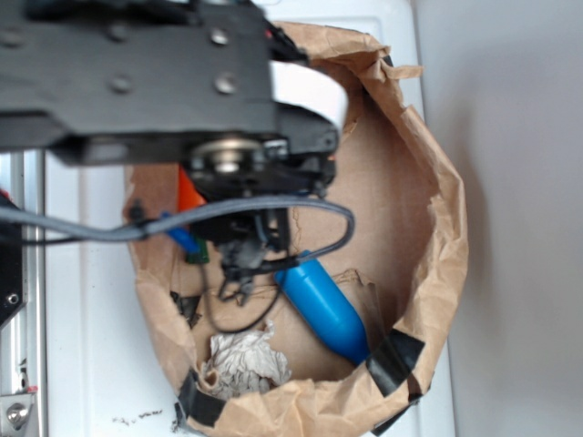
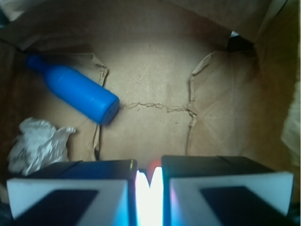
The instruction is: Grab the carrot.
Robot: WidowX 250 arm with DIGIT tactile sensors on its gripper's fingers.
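We are looking into a brown paper bag [image 1: 437, 228]. The gripper [image 2: 149, 186] is hanging low inside it, with the fingers [image 2: 70, 193] standing close together and only a thin bright gap between them; a small orange glow is showing at the top of this gap. In the exterior view, the carrot [image 1: 188, 193] is peeking out under the arm. The blue bottle [image 2: 75, 92] is lying beside crumpled white paper [image 2: 37, 143].

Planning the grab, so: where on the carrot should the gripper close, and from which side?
Probably the orange body of the carrot, from straight above, jaws across its narrow width. It seems to lie flat on the paper bag floor under the gripper, only orange and the green stem peeking out; the bag walls block side approaches.
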